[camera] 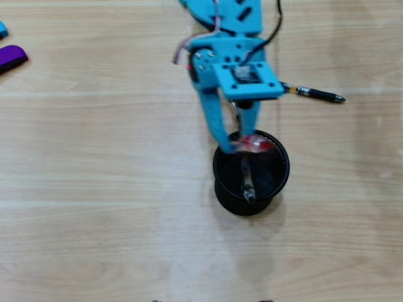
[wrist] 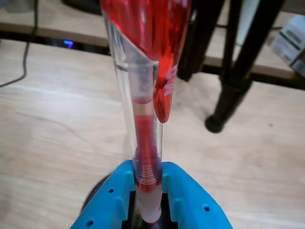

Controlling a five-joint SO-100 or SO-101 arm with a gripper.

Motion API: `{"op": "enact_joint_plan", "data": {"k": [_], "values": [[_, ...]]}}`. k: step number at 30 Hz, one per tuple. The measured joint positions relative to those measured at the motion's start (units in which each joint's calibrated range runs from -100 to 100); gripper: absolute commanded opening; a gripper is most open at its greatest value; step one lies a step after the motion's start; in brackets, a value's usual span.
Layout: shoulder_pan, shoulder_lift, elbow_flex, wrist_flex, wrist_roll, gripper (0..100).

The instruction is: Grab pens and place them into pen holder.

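1. Gripper [wrist: 148, 210] is clamped on the red pen [wrist: 145, 143]; the jaws press its lower barrel.
2. In the overhead view the gripper [camera: 242, 143] sits over the holder's [camera: 221, 182] far rim, the pen's long axis near upright.
3. Black pen [camera: 315, 94] lies beyond the holder, flat.
4. Red pen's tip is hidden; a second pen [camera: 247, 182] already leans inside.
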Motion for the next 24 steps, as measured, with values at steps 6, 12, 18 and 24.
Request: {"op": "enact_joint_plan", "data": {"k": [6,12,18,24], "values": [[-3.1,5.3,0.4,-2.3,-2.3,2],[-3.0,5.8,9.3,-2.6,-2.4,6],[-3.1,5.9,13.3,-6.2,0.4,11],[-3.0,5.5,9.7,-7.5,3.8,11]]}}
